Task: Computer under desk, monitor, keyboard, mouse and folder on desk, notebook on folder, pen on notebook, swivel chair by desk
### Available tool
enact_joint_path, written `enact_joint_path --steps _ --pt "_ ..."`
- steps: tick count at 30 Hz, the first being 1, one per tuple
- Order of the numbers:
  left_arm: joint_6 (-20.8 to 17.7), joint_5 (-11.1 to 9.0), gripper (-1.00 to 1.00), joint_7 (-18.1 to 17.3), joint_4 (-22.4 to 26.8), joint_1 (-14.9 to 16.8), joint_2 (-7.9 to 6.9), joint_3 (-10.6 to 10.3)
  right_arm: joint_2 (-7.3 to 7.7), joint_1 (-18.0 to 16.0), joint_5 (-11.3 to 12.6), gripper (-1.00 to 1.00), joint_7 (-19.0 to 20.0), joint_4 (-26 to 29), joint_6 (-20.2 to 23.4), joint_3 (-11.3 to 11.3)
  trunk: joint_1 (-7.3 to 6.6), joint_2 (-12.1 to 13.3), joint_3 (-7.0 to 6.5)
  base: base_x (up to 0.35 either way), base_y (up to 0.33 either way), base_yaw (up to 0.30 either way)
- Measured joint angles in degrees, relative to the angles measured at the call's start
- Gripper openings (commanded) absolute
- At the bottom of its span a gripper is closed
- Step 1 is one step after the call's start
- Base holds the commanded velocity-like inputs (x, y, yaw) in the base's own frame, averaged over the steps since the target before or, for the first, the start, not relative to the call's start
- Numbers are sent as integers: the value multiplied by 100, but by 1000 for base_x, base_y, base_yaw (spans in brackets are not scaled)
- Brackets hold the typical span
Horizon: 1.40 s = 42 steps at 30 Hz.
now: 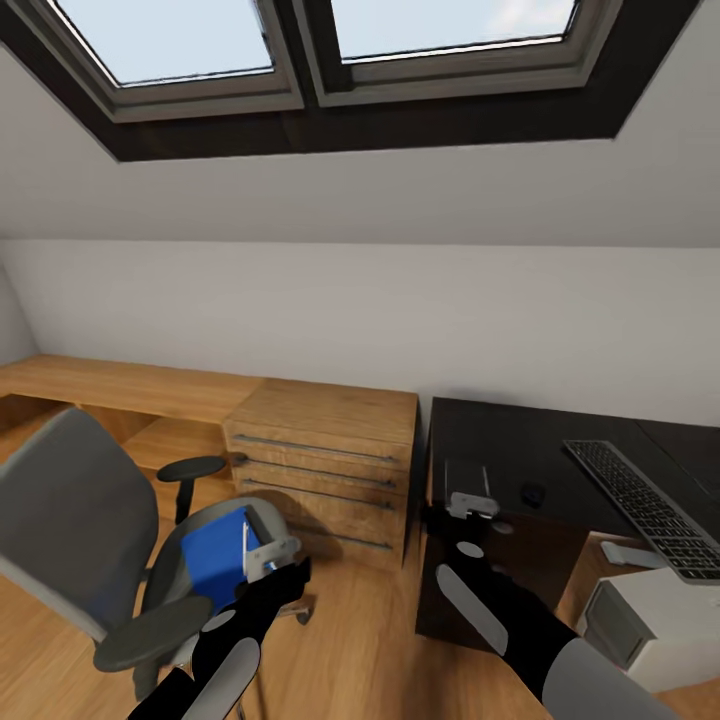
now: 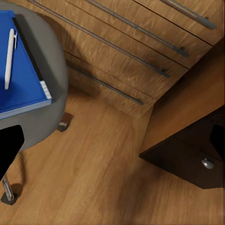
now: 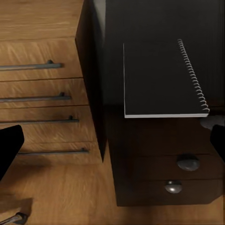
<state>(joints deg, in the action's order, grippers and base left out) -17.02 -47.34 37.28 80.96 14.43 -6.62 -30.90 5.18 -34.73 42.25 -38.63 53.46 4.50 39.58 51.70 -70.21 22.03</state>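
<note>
Folder (image 1: 212, 560) is lying flat on the seat of the swivel chair (image 1: 70, 520), with the pen (image 2: 9, 56) resting on top of it; the chair is standing on the wooden floor (image 2: 103, 178), beside the light wooden drawer chest (image 1: 325, 460) on the side away from the counter (image 1: 510, 440). Left claw (image 1: 268, 550) is hovering over the floor between the chair and the dark drawer unit; whether its fingers are apart or together cannot be told. Right claw (image 1: 470, 500) is hanging over the counter's end nearest the chest; its state likewise cannot be told. Notebook (image 3: 161, 79), dark with a spiral binding, is lying flat on the counter directly below the right claw, above the dark drawer unit (image 3: 178, 173) with round knobs. Keyboard (image 1: 650, 510) is lying on the counter further from the chest, overhanging the near edge. Mouse (image 1: 533, 492) is sitting on the counter between notebook and keyboard. Computer (image 1: 655, 625) is standing on the floor under the counter, below the keyboard.
</note>
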Motion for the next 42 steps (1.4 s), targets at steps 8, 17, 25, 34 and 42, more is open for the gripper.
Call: enact_joint_path --steps 8,17,25,34,42 --pt "0 0 100 -1 6 1 6 -8 2 1 78 100 2 -2 7 -1 0 0 -49 0 0 -172" --pt "0 0 100 6 15 0 9 -9 11 2 443 100 10 5 5 -8 0 0 -107 0 0 -179" --pt "0 -5 100 7 12 -2 7 -2 12 2 472 100 11 1 2 -7 0 0 -159 0 0 -179" --pt "6 -24 100 6 -41 -2 -12 3 8 2 474 100 13 -3 2 -1 0 0 -217 0 0 -179" --pt "15 -30 100 12 -309 0 -11 7 -8 2 474 100 23 -31 -7 12 0 0 -268 0 0 -179"
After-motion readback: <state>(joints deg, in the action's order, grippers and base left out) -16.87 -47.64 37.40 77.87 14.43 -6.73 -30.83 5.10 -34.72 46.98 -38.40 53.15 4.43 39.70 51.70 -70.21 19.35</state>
